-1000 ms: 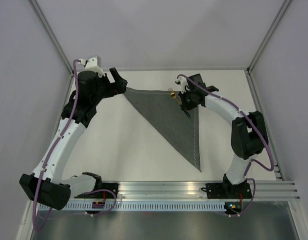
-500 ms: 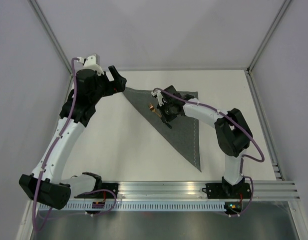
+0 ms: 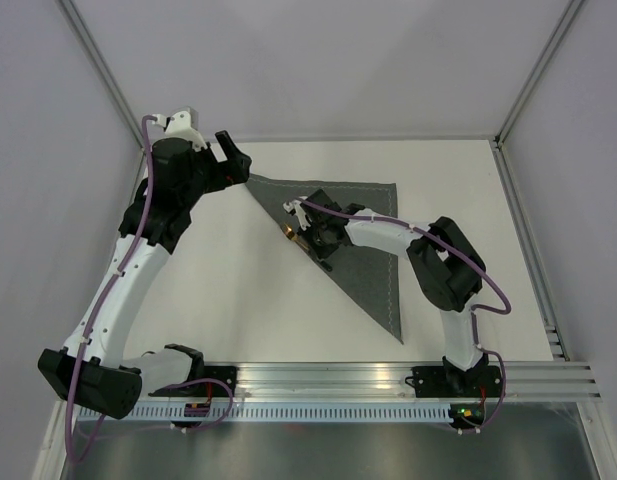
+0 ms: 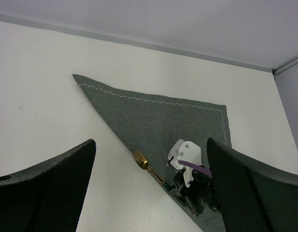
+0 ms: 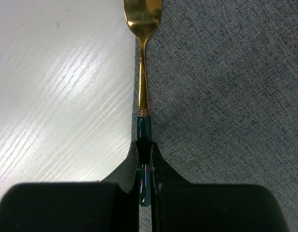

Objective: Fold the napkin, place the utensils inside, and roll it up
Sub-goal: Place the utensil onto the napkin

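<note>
Fork (image 5: 143,72) carried left, right fingers (image 5: 136,157) pinching handle (head far-left, along napkin (image 5: 211,96) edge); left fingers (image 4: 47,188) wide, empty.

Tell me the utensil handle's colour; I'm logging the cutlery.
The handle is dark green, clearest in right wrist view.

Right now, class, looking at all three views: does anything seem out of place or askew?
The utensil, pinched by the right gripper, runs along the diagonal edge of the napkin, its gold head partly over the table rather than inside the cloth. Nothing looks damaged.
</note>
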You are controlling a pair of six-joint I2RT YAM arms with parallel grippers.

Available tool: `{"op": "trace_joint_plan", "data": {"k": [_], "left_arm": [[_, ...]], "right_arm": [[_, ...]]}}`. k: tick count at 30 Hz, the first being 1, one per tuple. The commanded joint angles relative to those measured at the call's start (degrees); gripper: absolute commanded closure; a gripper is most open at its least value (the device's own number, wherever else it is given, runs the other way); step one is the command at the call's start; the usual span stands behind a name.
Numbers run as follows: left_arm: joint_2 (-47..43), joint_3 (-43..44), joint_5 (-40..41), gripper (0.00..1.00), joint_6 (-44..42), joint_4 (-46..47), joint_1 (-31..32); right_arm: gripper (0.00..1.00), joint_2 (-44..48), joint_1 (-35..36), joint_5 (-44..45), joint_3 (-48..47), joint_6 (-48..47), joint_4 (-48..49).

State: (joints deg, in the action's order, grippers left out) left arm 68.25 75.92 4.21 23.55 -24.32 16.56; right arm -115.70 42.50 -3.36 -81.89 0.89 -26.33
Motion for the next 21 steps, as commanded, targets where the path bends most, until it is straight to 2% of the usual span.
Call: {"op": "trace_joint_plan", "data": {"k": [1,10,21], "left_arm": [[-0.22,2.3,0.36,0.0,0.71,-0.29,-0.3],[-0.13,2.3,0.19,0.0,0.53,-0.21,-0.47],[-0.13,2.13,0.01,0.0,0.44,-0.29,-0.47]], "right_arm": [[0.99,-0.84,-0.23,2.3,-0.47,0.87,1.45],[1.0,2.06,-0.31,3.0,0.59,0.87,2.6],[1.0,0.56,-0.75,3.0,0.85,1.31,2.68]]}}
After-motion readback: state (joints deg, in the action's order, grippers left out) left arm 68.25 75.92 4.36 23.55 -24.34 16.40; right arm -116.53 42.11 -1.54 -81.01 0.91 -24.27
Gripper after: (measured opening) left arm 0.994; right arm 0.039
